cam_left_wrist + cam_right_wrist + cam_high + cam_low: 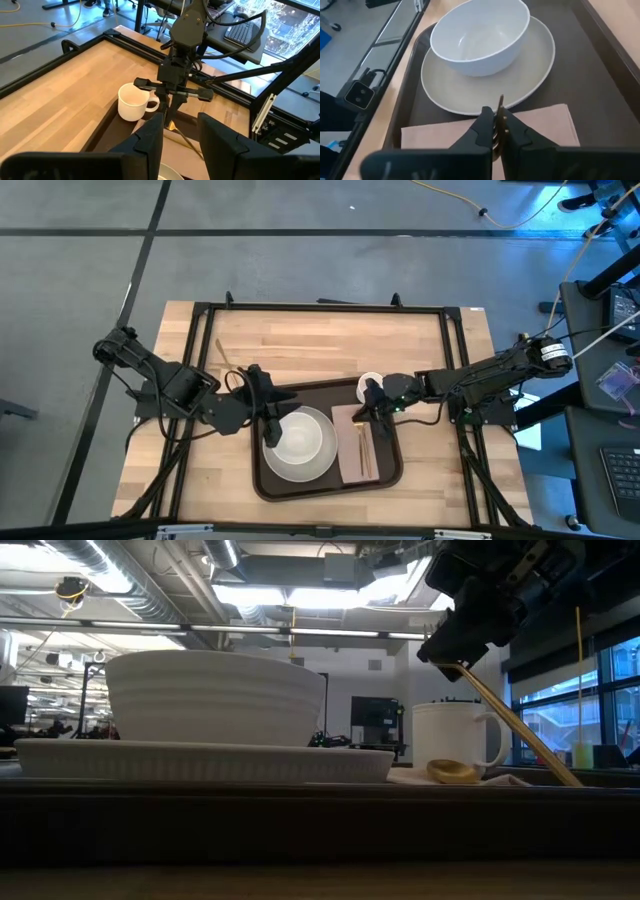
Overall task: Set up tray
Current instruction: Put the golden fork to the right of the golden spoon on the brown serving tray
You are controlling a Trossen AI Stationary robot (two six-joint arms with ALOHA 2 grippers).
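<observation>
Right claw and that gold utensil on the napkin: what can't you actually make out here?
- Gold utensil: type unclear; right claw hides its upper end in the right wrist view, and the high view shows it too small.
- Napkin: near part hidden by the claw.
- Mug: missing from the right wrist view.
- Tray: low view shows only its rim.
</observation>
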